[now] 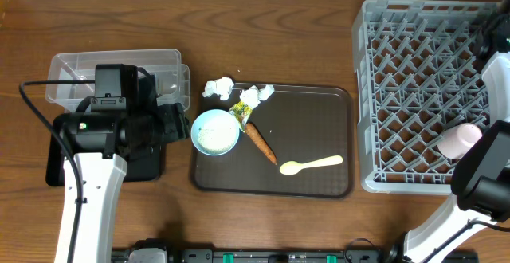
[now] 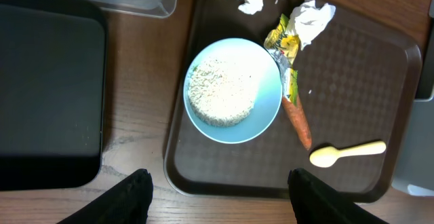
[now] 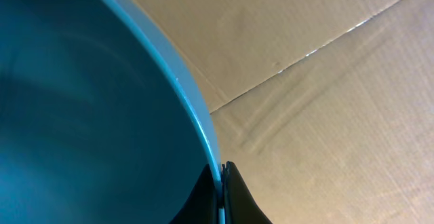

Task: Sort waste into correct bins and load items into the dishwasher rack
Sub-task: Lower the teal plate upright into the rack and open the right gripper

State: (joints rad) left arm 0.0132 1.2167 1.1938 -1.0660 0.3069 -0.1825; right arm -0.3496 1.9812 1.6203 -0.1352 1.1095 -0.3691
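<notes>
The left gripper (image 2: 218, 183) hangs open and empty over the near edge of the brown tray (image 2: 366, 75). Straight ahead of it is the small light blue cup (image 2: 268, 119), heaped with white rice (image 2: 220, 91), which stands between the fingers and most of the waste. The orange carrot piece (image 2: 298, 122) lies just beside the cup's right rim, with the pale yellow spoon (image 2: 346, 153) beyond its tip. The yellow-green wrapper (image 2: 285, 51) leans against the cup's far side. Past it lie two tissue wads (image 2: 312, 17), both of them on the tray at its far edge.

To the left, the black tray (image 2: 47, 95) and the clear tub (image 1: 72, 68) sit partly under the left arm. On the right, a pink cup (image 1: 460, 139) rests in the grey rack (image 1: 414, 64), half hidden by the right arm. The right gripper (image 3: 222, 183) is pinched tight on a rim, apparently that of the dark blue plate (image 3: 81, 115), with cardboard (image 3: 325, 81) behind.
</notes>
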